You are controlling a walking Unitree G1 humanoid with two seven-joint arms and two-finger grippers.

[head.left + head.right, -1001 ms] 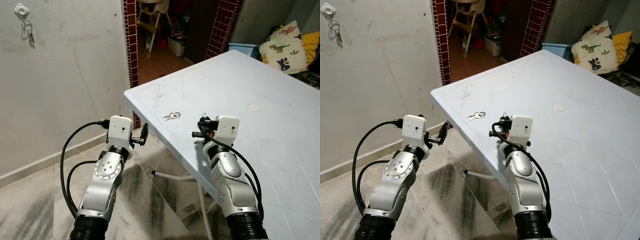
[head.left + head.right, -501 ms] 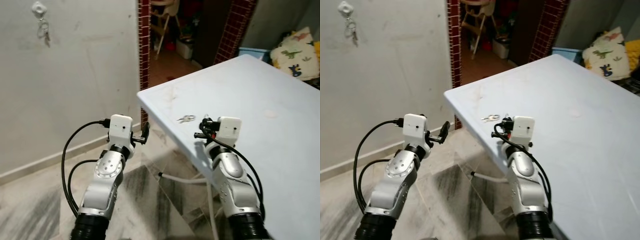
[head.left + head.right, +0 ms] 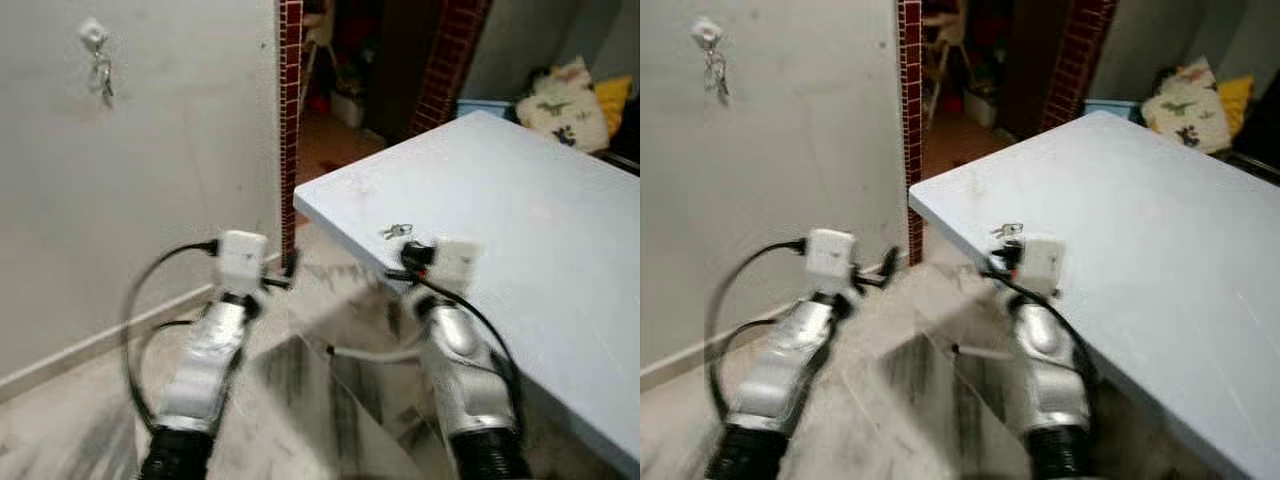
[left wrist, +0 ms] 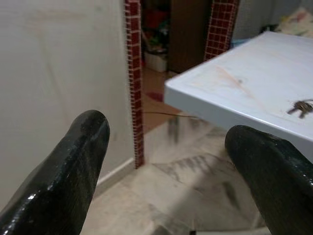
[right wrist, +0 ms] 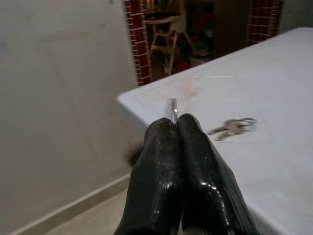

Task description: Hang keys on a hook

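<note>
Your right gripper [image 5: 173, 122] had jaws clenched on a thin key ring [image 5: 173, 108]; left gripper [image 4: 171, 147] released. Light, slippery metal: pinch at ring.

Both head views are smeared by motion blur: the silver arms in the lower half of the frame lose their edges and the floor tiles streak. Light is even and soft, brightest on the pale wall at the left and on the worktop [image 3: 520, 200]. The doorway at top centre is dim. The wrist views are sharper, with soft highlights on the black fingers [image 4: 73, 166].
</note>
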